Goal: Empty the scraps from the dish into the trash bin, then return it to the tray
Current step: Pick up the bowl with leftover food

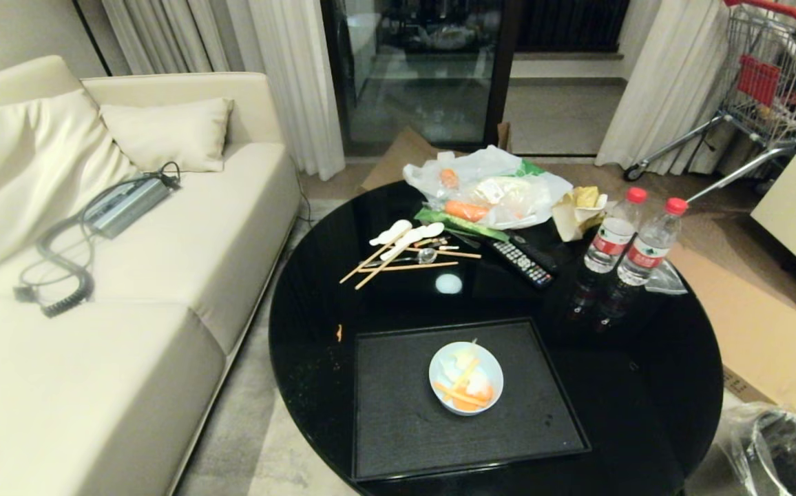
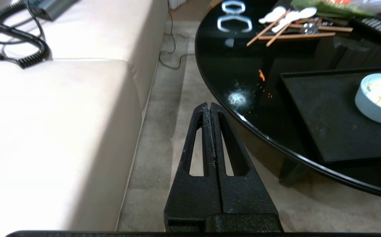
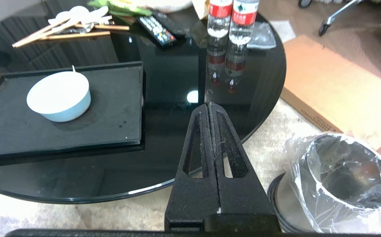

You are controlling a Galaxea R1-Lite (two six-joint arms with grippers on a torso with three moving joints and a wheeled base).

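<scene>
The pale blue dish stands upright on the black tray on the round table, holding orange and pale scraps. It also shows in both wrist views. The metal trash bin with its clear bag stands on the floor at the table's near right. My left gripper is shut and empty, off the table's near left edge over the carpet. My right gripper is shut and empty, over the table's near right edge, left of the bin. Neither arm shows in the head view.
Chopsticks and white spoons, a remote, two water bottles and a bag with carrots lie at the table's back. A cream sofa stands left, flat cardboard right. A stray orange scrap lies left of the tray.
</scene>
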